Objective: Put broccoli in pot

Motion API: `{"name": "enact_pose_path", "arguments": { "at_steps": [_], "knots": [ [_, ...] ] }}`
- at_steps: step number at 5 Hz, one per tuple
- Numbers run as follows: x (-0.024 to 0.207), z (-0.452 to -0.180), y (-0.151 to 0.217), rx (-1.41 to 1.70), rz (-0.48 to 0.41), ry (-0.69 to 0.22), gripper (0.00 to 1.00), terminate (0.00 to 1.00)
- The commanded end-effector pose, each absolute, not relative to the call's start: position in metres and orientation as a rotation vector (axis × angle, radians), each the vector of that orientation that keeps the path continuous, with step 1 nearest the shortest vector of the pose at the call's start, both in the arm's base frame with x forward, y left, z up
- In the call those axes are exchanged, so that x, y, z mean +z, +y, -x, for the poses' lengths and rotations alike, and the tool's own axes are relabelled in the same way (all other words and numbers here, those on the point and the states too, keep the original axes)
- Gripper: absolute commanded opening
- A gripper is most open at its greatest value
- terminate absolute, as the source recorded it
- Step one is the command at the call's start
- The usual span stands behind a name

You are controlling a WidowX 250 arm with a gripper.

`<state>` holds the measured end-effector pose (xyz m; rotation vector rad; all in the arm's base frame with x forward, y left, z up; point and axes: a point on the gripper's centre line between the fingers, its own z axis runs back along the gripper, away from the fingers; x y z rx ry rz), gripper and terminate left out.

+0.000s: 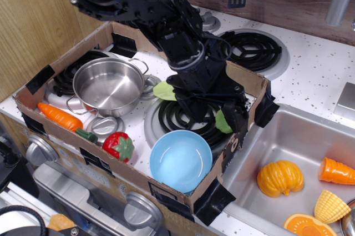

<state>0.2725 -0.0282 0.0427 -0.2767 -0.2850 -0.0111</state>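
The broccoli (221,122) is a pale-green lump on the black burner at the right end of the cardboard box, mostly hidden by my gripper. My gripper (224,118) has come down over it, with black fingers (240,118) on either side; the jaws look open around it and the broccoli still rests on the burner. The pot (109,84) is a shiny steel pot with wire loop handles. It stands empty at the left of the box, well to the left of my gripper.
A light-blue bowl (180,160) sits just in front of the gripper. A flat light-green plate (164,90) lies between pot and gripper. A carrot (60,116) and a red strawberry (118,146) lie front left. The cardboard wall (247,83) rims the box; toy food (280,177) lies in the sink at the right.
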Motion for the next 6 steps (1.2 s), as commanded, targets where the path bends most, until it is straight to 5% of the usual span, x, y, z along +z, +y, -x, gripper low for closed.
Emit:
{"name": "enact_pose_path", "arguments": {
  "at_steps": [1, 5, 6],
  "knots": [
    [0.046, -0.288, -0.033, -0.076, 0.289, -0.357, 1.00, 0.00],
    [0.029, -0.295, -0.034, -0.031, 0.362, -0.335, 1.00, 0.00],
    [0.030, -0.296, -0.037, -0.014, 0.343, -0.355, 0.00, 0.00]
  ]
}}
